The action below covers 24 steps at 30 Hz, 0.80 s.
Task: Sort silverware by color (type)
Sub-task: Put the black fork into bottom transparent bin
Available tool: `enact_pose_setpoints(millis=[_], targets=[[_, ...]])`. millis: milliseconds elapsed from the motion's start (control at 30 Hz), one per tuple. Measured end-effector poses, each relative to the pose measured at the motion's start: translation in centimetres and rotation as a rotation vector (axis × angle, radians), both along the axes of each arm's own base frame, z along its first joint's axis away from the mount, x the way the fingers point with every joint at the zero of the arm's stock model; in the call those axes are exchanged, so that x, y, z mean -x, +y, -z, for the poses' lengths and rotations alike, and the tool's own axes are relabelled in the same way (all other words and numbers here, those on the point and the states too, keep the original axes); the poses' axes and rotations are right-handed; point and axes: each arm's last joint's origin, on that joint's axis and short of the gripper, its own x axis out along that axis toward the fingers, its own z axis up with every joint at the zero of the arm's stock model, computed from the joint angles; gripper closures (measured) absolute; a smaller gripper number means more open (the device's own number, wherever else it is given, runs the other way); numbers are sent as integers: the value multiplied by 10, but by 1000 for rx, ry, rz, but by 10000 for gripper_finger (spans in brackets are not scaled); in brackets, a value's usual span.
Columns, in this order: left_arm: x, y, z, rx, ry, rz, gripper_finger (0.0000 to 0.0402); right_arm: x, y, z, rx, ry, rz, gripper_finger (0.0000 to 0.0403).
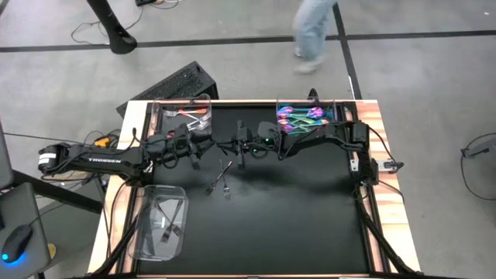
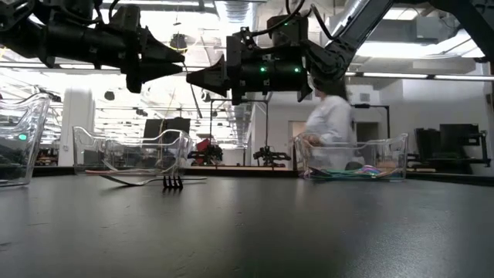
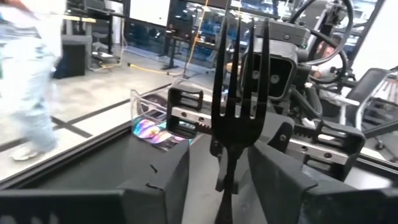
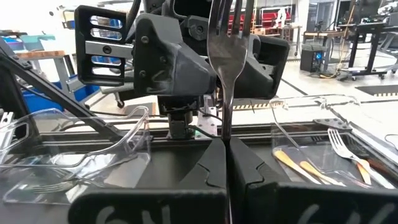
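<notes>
Pincers meet tip to tip above the middle rear of the dark worktop (image 1: 310,225). The left pincer (image 3: 219,177) has its fingers spread a little, a black fork (image 3: 239,93) standing upright in the gap between them; whether they press it I cannot tell. The right pincer (image 4: 225,163) is pressed together, pinching the handle of the same fork (image 4: 229,37), tines up. Two more dark forks (image 1: 219,180) lie on the worktop just in front of the pincers. Three clear trays stand on it: one at the rear left (image 1: 159,116) holding coppery pieces (image 1: 191,115), one at the rear right (image 1: 335,107) holding iridescent pieces (image 1: 298,116), one at the front left (image 1: 147,240) holding dark pieces (image 1: 170,225).
</notes>
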Motion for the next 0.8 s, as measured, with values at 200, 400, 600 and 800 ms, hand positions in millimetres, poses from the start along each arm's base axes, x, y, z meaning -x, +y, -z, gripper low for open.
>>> enact_pose_setpoints(millis=[200,400,600,800], targets=[[-3,1,0,3,-14,21,288,0,0,0,1,-3,0,395],[-14,3,10,16,-6,14,286,0,1,0,3,4,-3,395],[-21,4,15,-28,14,23,287,-1,7,3,18,30,-11,395],[-21,4,15,-55,21,34,347,-2,10,4,33,41,3,395]])
